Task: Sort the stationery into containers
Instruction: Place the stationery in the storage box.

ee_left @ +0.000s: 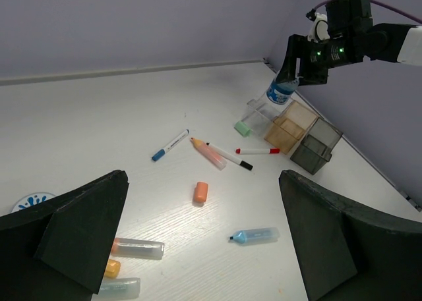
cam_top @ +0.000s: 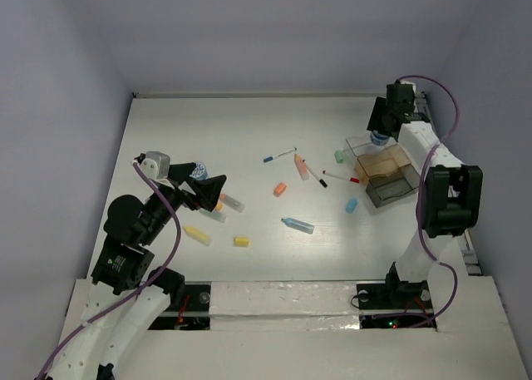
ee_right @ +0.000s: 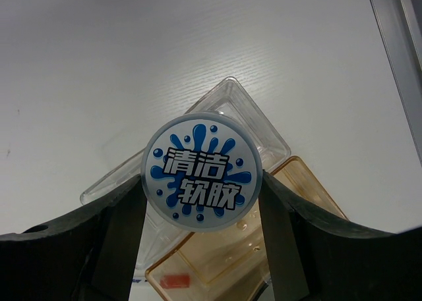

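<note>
1. Right wrist view: right claw clenched on the round blue-and-white tub, label up, hanging over the clear compartment of the tray.
2. Lower straight down before letting go (tub looks nearly as wide as the compartment), level and centred between the walls.
3. Keep clear of the amber compartment alongside.
4. Left claw spread wide, empty, over the desk, well apart from the tray.

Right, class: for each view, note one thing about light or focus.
Top view: table evenly lit, shadows faint. Left wrist: the left fingers loom large and dark. Right wrist: the label on the tub is sharp, the right fingers dark beside it.
</note>
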Available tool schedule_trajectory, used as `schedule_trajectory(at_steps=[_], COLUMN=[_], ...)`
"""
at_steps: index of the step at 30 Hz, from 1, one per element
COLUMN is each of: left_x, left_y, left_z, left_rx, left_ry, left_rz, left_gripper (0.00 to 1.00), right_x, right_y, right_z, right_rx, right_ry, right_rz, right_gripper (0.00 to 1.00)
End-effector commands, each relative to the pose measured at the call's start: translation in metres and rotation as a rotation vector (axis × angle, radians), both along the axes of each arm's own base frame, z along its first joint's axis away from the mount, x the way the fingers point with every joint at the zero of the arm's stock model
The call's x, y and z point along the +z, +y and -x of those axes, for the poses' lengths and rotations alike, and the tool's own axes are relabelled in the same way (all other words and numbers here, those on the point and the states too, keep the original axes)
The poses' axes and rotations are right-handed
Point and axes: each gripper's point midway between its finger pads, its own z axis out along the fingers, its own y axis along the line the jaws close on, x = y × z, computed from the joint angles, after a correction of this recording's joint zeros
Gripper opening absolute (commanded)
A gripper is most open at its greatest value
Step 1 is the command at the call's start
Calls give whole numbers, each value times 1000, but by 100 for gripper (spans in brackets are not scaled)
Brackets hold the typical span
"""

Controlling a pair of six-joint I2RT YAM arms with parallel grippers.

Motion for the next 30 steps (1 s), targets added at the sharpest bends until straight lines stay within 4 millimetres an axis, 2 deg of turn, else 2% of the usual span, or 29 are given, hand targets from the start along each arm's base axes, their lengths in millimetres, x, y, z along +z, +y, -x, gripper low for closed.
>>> schedule_trajectory(at_steps=[1,8,13,14,16,17,18,19,21,26,28,30], left_x=[7,8,8,7,8,8,7,7,7,7,8,8], left_y=[-2,-2,-1,-1,-1,-1,-1,-2,-2,-1,0,1], left_z=[-1,-1,-2,-2,-2,-2,-2,-2,-1,-1,-2,-3], left_rx=[-6,-4,-3,-1,-1,-3,-3,-6,-7,-1,3,11], left_ry=[-33,-34,-34,-32,-34,-35,-33,-34,-34,-33,-34,-33], left_rz=[8,9,9,10,9,8,7,7,5,7,11,11], left_gripper=[99,99,99,99,99,99,99,99,99,99,99,99], right_x=[26,12,9,8,7,9,9,8,18,46,64,75], right_y=[-5,-7,-9,-10,-11,-11,-11,-10,-8,1,15,54], right_z=[-25,-25,-25,-25,-26,-27,-28,-28,-33,-37,-35,-31], right_rx=[-15,-24,-40,-43,-48,-51,-48,-46,-33,9,69,196], right_ry=[-109,-83,-78,-77,-71,-75,-72,-64,-85,-147,-192,-233], right_rz=[1,7,14,17,21,20,17,16,10,-27,-78,-137], right_gripper=[31,32,40,43,55,63,76,82,90,93,96,100])
